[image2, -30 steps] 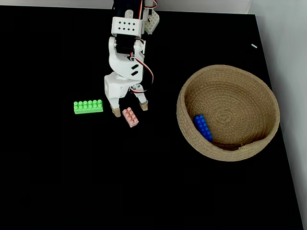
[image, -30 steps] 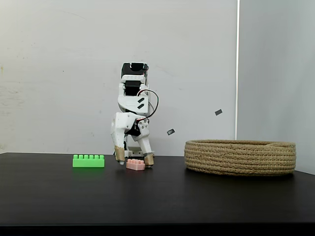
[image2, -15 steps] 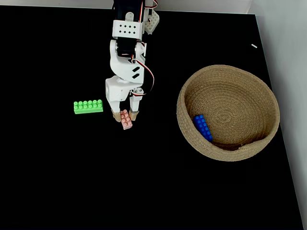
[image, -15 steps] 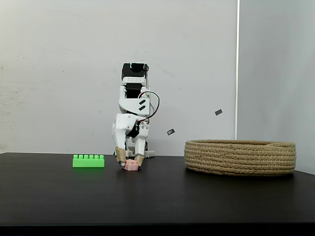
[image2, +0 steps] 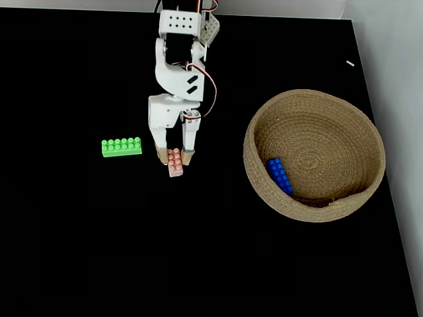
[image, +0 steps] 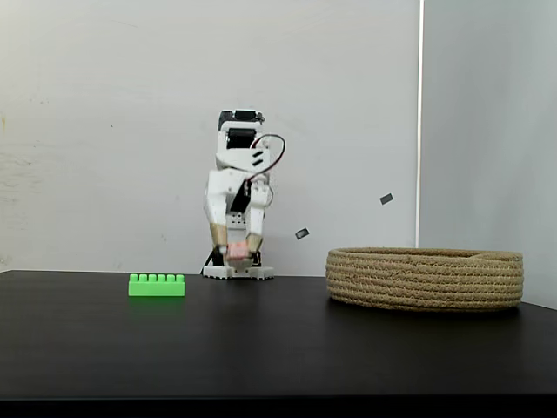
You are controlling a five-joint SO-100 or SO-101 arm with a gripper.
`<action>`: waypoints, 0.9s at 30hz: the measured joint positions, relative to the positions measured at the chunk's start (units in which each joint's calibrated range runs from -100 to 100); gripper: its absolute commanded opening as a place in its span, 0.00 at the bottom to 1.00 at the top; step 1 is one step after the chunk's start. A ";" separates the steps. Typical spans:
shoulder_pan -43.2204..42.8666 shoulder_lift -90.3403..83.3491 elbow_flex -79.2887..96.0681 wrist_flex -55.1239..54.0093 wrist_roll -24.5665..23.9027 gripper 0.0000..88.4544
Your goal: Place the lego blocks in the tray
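My gripper [image: 236, 251] [image2: 174, 157] is shut on the pale pink lego block [image: 236, 252] [image2: 175, 162] and holds it a little above the black table. The long green lego block [image: 157, 285] [image2: 121, 146] lies on the table to the left of the gripper in both fixed views. Inside the tray [image: 425, 278] [image2: 258, 178], a round coiled rope basket on the right, the blue lego block [image2: 279, 176] rests near the lower left of its floor.
The arm's base [image: 237, 272] stands at the back of the black table against a white wall. The table's right edge [image2: 380, 158] runs just beyond the tray. Open dark tabletop spreads in front of the gripper and tray.
The gripper closed around the pink block on the table, then lifted it off the surface. The green and blue blocks have not moved.
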 measured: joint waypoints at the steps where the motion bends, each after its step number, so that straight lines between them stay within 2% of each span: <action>1: -0.73 -1.53 -1.33 0.32 -0.49 0.00; 10: -14.25 -7.63 -9.01 3.57 -7.13 0.02; 12: -18.00 -7.63 -9.01 3.57 -7.96 0.12; 14: -21.25 -7.72 -8.40 3.57 -8.74 0.30; 16: -23.45 -7.72 -7.69 3.57 -9.28 0.39; 21: -25.00 -7.72 -4.07 3.57 -9.82 0.44; 27: -20.36 -11.28 -2.83 8.69 -11.04 0.41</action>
